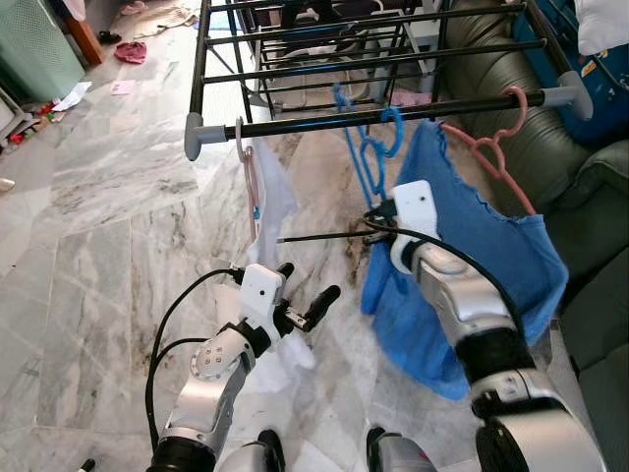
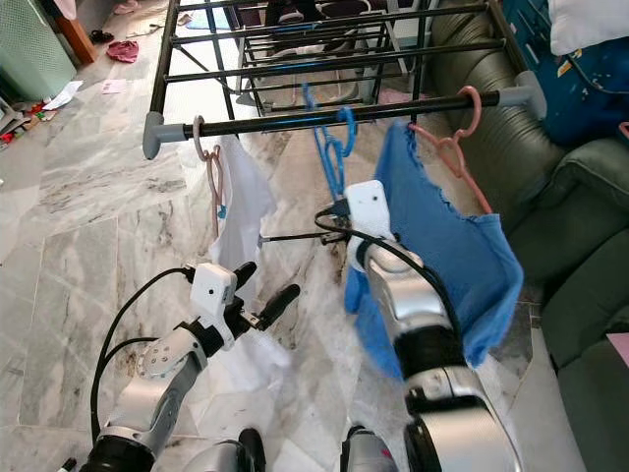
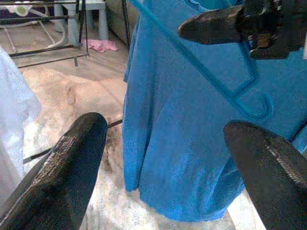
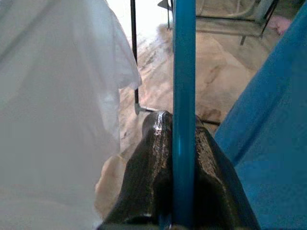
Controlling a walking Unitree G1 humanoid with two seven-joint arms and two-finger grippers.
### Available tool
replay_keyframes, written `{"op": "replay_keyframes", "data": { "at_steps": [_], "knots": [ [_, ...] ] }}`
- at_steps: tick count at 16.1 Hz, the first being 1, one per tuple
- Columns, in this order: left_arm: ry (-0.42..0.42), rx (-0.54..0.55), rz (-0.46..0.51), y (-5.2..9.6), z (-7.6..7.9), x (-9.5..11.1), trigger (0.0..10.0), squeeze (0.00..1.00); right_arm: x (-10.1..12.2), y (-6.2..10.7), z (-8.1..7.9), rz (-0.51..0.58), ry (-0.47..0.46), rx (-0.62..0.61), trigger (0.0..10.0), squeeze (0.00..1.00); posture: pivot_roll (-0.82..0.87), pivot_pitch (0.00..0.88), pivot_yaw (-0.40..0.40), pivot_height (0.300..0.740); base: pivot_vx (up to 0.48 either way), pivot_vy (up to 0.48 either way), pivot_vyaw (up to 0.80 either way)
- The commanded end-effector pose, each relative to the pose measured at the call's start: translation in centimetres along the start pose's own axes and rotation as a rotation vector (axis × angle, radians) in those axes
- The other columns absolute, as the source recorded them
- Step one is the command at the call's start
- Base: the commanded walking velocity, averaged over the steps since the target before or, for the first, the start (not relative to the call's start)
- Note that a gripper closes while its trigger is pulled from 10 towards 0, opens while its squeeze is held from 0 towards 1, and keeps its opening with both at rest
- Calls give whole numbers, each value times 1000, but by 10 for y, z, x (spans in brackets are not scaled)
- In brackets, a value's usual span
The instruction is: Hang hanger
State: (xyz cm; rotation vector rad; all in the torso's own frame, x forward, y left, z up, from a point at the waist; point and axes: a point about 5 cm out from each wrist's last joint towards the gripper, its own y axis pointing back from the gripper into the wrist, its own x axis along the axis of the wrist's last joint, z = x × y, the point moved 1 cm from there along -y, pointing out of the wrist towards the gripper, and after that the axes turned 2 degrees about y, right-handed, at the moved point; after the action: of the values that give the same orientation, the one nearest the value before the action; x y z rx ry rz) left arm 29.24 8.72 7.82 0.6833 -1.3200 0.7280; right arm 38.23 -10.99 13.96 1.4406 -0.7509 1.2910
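Right gripper [image 4: 180, 158] clamped on blue hanger [image 1: 366, 157], hook over front bar of drying rack [image 1: 324, 120]. Left gripper [image 1: 307, 295] spread apart, holding nothing, low near white garment [image 1: 273, 202]. Blue cloth [image 1: 472, 256] on pink hanger [image 1: 496, 147] just beside, same bar. Marble floor [image 1: 108, 206] below.

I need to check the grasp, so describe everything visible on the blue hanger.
The blue hanger is thin, glossy, plastic-looking and empty. Its hook loops over the black front rail of the drying rack, and its body hangs down tilted between a white garment and a blue cloth. The right gripper has its jaws shut on a lower bar.
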Motion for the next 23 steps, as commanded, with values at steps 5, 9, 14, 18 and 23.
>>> {"op": "replay_keyframes", "data": {
  "at_steps": [5,9,14,18,23],
  "knots": [
    [-6,24,-37,10,-3,-6,10000,0,9,-18,-16,-16,-27,50,10000,0,-121,251,74,740,0,0,0],
    [-7,31,-42,12,-3,-7,10000,0,13,-24,-14,-26,-35,33,10000,0,-110,255,75,740,0,0,0],
    [-7,39,-50,15,-3,-8,10000,0,8,-27,-15,-62,-56,23,10000,0,-84,256,66,740,0,0,0],
    [-7,53,-55,17,-4,-8,10000,0,1,-26,-9,-98,-82,9,10000,0,-68,256,61,740,0,0,0],
    [-4,70,-65,17,-5,-8,10000,0,7,-28,-11,-60,-65,-28,10000,0,-57,253,60,740,0,0,0]
  ]
}}
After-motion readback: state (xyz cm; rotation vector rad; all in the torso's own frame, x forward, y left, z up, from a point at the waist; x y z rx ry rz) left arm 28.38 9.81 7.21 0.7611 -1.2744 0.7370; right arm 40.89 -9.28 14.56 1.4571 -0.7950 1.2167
